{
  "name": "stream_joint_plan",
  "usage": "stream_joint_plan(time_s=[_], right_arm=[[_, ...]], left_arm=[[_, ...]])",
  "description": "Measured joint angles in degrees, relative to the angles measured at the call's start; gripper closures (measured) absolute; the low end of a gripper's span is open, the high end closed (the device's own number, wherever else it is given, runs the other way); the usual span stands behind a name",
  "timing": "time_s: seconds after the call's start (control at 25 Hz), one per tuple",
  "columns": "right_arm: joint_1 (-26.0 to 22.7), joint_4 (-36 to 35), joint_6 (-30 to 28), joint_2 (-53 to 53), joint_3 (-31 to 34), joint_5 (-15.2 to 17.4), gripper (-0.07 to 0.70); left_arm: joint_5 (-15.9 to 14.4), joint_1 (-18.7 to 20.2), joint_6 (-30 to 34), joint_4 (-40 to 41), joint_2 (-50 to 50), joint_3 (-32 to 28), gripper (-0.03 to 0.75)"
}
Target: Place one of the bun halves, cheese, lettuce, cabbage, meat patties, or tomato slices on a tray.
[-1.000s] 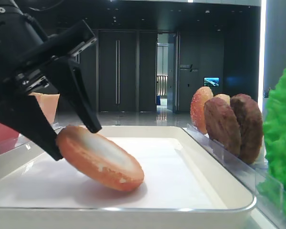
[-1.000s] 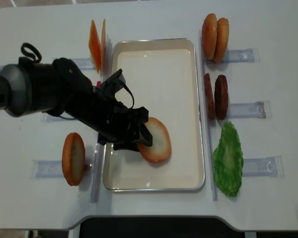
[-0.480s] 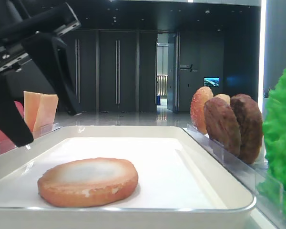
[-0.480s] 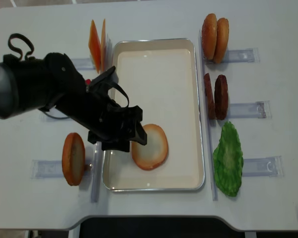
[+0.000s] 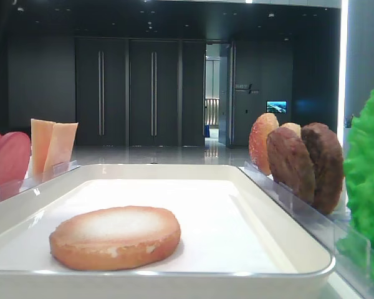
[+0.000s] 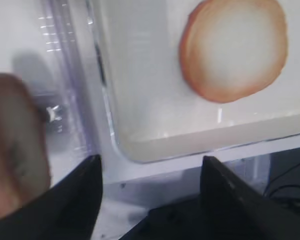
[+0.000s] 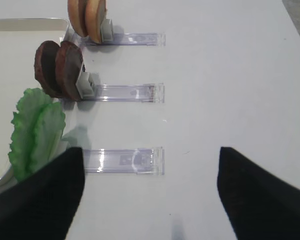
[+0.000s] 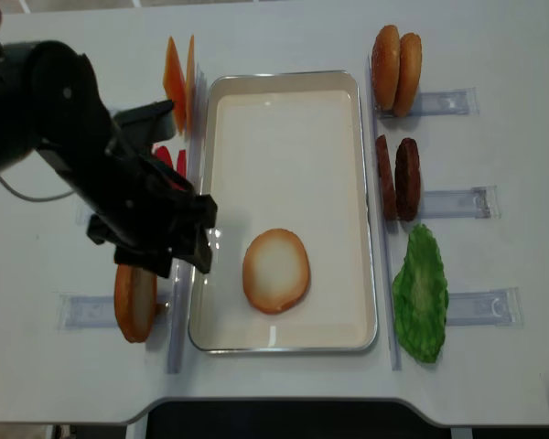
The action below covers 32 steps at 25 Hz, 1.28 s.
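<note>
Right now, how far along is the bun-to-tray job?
Done: one bun half lies flat, cut face up, on the floor of the tray, touching nothing else. In hand: nothing; the left gripper is open and empty, over the table beside the tray's left rim. Left: nothing for the placement itself. The right gripper is open over bare table.

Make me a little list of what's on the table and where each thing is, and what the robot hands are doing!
tray: white, in the middle of the table
bun half: lying flat on the tray, pale side up, nothing touching it
other bun half: standing on edge, left of the tray
cheese: upright, left of the tray, far end
tomato slices: upright, left of the tray
meat patties: upright, right of the tray
lettuce: right of the tray, near end
left gripper: open, empty, over the tray's left edge
right gripper: open, empty, over bare table
</note>
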<state>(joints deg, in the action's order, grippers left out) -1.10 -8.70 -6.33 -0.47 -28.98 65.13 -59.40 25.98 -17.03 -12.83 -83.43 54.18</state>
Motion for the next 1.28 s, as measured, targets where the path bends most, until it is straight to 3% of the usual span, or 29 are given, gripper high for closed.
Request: stream_joint_plan(time_s=[0.08, 0.16, 0.68, 0.8, 1.0, 1.28], right_arm=[[0.0, 0.0, 0.0, 0.0, 0.0, 0.0, 0.107], [0.0, 0.0, 0.0, 0.0, 0.0, 0.0, 0.107], [0.0, 0.0, 0.0, 0.0, 0.0, 0.0, 0.107], [0.0, 0.0, 0.0, 0.0, 0.0, 0.0, 0.107], [0.0, 0.0, 0.0, 0.0, 0.0, 0.0, 0.107], [0.0, 0.0, 0.0, 0.0, 0.0, 0.0, 0.107]], left_arm=[[-5.6, 0.0, -1.7, 4.0, 1.1, 2.4, 0.244], [-8.9, 0.0, -2.9, 6.7, 2.2, 4.1, 0.244], [-10.2, -0.1, -3.8, 12.4, 5.7, 5.2, 0.244], [-10.3, -2.4, -2.4, 15.0, 7.4, 5.2, 0.21], [-10.4, -7.3, -0.5, 17.9, 11.1, 5.2, 0.057], [-10.7, -13.7, 2.6, 20.3, 15.7, 5.2, 0.024]])
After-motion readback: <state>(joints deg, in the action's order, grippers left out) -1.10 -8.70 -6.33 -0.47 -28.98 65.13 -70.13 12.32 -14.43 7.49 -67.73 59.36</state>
